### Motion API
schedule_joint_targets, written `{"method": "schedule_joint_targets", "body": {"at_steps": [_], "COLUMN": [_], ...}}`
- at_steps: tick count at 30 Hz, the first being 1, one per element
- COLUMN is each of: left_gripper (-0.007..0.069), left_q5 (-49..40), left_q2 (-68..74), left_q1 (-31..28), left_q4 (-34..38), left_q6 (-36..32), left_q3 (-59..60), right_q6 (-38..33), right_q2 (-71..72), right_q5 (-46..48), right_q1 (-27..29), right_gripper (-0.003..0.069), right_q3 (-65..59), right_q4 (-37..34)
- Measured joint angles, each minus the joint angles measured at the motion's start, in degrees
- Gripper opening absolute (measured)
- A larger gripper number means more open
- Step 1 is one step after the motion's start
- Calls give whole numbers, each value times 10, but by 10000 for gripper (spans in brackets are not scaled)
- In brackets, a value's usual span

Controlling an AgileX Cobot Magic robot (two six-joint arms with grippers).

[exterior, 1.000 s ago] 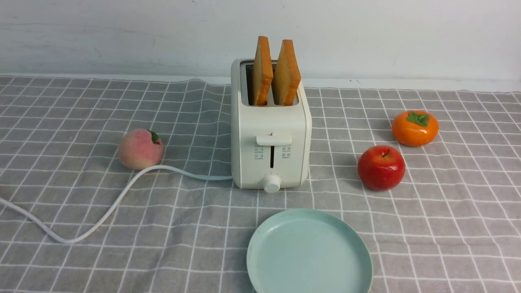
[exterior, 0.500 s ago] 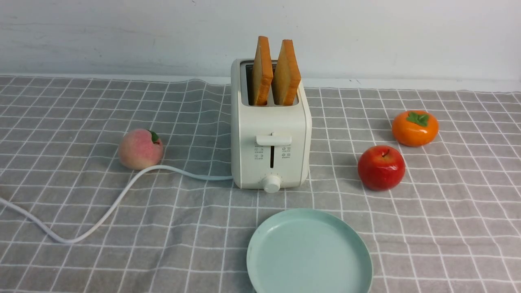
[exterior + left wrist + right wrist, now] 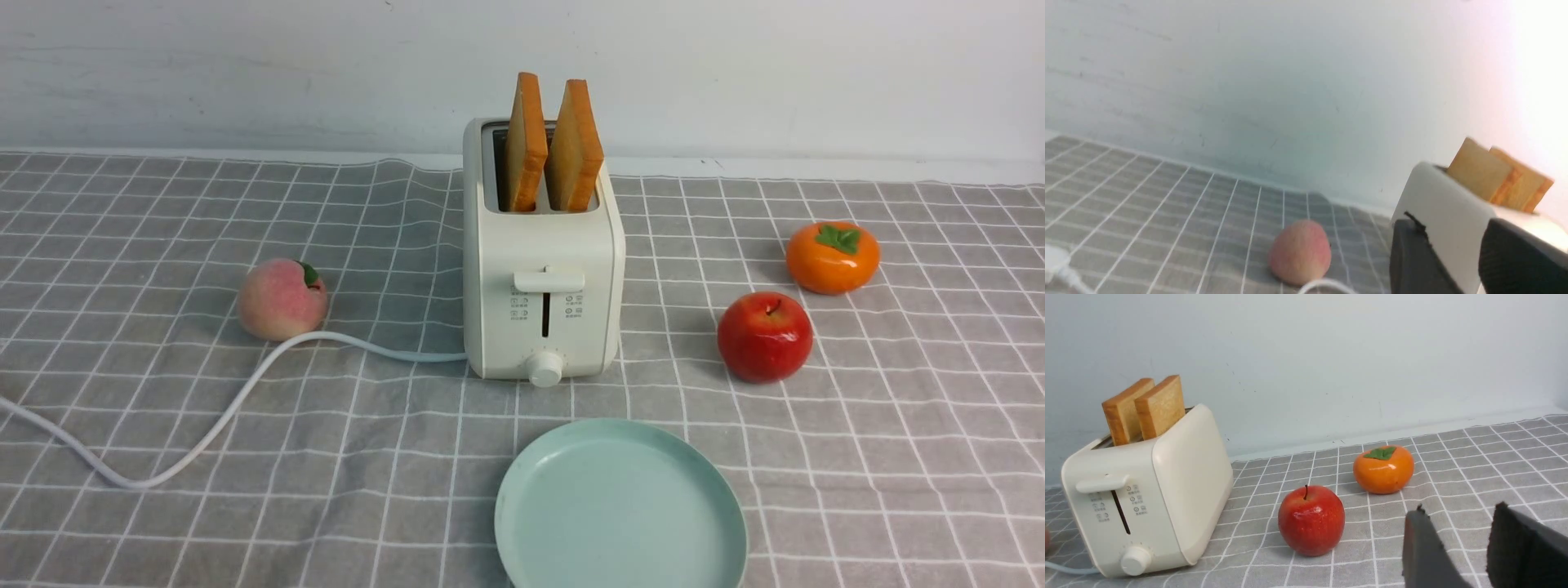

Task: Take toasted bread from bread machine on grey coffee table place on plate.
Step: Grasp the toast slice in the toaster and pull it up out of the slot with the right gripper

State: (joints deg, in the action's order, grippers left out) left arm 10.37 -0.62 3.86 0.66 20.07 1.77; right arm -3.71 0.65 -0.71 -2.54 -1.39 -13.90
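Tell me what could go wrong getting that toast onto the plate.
The two toast slices stand close together in the toaster, so gripping one might knock the other. The cord trails across the left side; a reach from there could snag it. The apple sits right of the toaster, easy to bump.

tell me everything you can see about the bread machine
The bread machine is a cream-white, boxy two-slot toaster, smooth like plastic, standing upright on the grey coffee table behind the plate. Its front shows a lever at the top of a vertical slot, small printed icons, and a round knob at the bottom. Two toasted bread slices stick up from its slots, and a white power cord leaves its lower left side.
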Motion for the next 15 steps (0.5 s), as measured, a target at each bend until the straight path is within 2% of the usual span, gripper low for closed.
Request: {"method": "schedule_joint_targets", "body": {"at_steps": [6, 10, 13, 15], "left_gripper": [238, 238, 238, 238], "left_q5": [92, 140, 146, 124], "left_q2": [0, 0, 0, 0], "left_q1": [0, 0, 0, 0], "left_q4": [40, 71, 89, 100], "left_q6": [0, 1, 14, 22], "left_q3": [0, 0, -1, -14], "right_q6": [0, 14, 54, 80], "right_q2": [0, 0, 0, 0], "right_q5": [-7, -65, -137, -151], "right_q1": [0, 0, 0, 0], "right_gripper": [240, 240, 240, 240], "right_q3": [0, 0, 0, 3], "right_q4": [-2, -7, -21, -26]}}
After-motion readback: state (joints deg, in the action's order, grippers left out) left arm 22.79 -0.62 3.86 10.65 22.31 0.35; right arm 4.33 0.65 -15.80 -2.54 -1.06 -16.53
